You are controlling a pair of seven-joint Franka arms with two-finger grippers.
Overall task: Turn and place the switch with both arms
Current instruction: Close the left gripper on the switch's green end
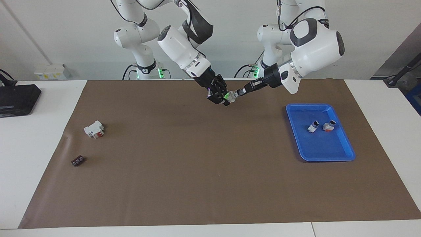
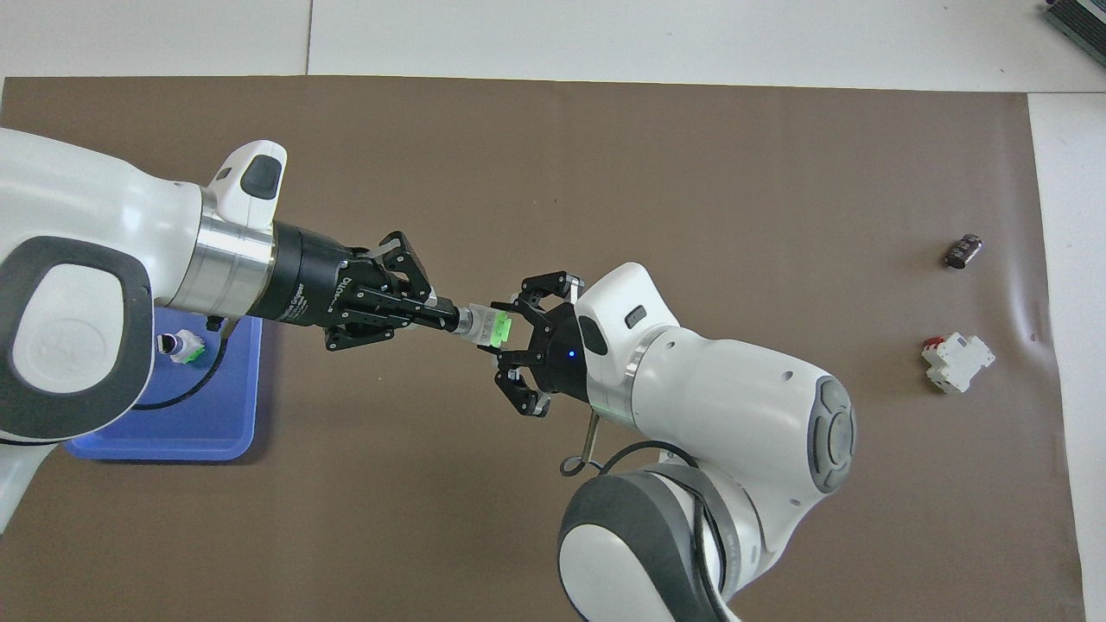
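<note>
A brown mat (image 1: 210, 171) covers most of the white table (image 1: 36, 138), and above its middle, toward the robots' edge, the two arms meet in the air. The left arm (image 1: 312, 42) reaches in from its base with the left gripper (image 1: 237, 93) closed on the dark knob end of the switch (image 1: 231, 96), its fingertips drawn together around that end. The right arm (image 1: 182, 49) slants down to the same spot, and the right gripper (image 2: 505, 329) is closed on the switch's bright green end, so the switch (image 2: 486, 325) is held off the mat between both grippers, tilted with its green end lower than its knob end. Toward the left arm's end of the table sits a blue tray (image 1: 342, 154) holding two small white switches, one with a green end (image 1: 312, 126) and one with a red end (image 1: 329, 125), side by side. Toward the right arm's end lie a white-and-red block (image 1: 94, 129) and, farther from the robots, a small dark part (image 1: 78, 161). A black box (image 1: 18, 98) rests on the bare table past the mat's edge.
</note>
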